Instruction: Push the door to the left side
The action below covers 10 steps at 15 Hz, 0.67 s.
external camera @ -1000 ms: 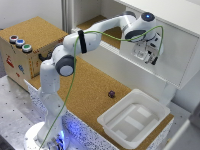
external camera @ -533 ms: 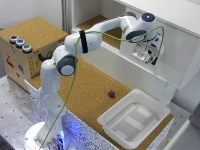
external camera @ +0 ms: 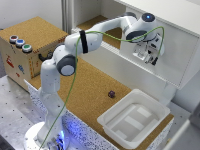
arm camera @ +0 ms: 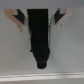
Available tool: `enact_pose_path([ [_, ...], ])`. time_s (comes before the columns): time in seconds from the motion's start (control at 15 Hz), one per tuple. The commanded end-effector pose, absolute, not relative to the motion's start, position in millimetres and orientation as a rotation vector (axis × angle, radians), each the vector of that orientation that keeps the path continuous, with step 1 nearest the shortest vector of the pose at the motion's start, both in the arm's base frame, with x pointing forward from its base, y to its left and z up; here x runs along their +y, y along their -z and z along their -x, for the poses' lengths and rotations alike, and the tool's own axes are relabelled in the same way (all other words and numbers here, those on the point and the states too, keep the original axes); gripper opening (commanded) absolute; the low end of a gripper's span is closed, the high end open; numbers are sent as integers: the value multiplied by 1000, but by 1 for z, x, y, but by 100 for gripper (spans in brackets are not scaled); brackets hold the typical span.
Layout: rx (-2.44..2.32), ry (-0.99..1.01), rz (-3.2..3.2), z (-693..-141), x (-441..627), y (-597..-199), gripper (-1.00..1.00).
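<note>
**Gripper at door face, handle between fingers – contact unconfirmed**

Near foreground, ext. view: white plastic bin (external camera: 132,120) sits on the cork-topped table (external camera: 92,87), toward the ext. view's right; its far corner is close to the cabinet front. A small dark object (external camera: 111,93) lies on the cork just beside the bin – too small to identify. Arm base (external camera: 47,135) at lower left is partly cut off by the frame edge; a green cable (external camera: 75,75) runs along the arm.

Mid-distance, ext. view's left: wooden box (external camera: 22,55) with coloured buttons (external camera: 19,43) on top; its markings are blurred, not legible.

Far: the door (external camera: 165,55), a large white panel, hangs on the cabinet front at the ext. view's right, upper part of frame. Its top and right edges are in frame. Cabinet interior (external camera: 107,25) is visible open to the door's left.

Gripper (external camera: 146,51) is pressed up close to the door face. In the ext. view it covers the handle, so handle not visible there. Wrist view is blurred: black bar handle (arm camera: 40,35) fills the centre, with a fingertip (arm camera: 20,19) on each side of it. Jaws are spread about handle-wide; whether the pads actually touch the bar, cannot tell.
</note>
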State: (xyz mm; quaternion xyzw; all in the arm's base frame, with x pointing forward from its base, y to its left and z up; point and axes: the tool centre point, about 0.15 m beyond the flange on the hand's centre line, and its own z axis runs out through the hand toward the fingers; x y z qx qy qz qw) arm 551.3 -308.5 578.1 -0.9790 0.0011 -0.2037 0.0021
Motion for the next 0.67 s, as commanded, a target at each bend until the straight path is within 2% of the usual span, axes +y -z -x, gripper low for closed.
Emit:
enact_pose_path([
  [0.0,-20,448,3070,-595,-290,-575,-100],
  [0.6,-58,432,3064,-576,-190,-564,-100],
])
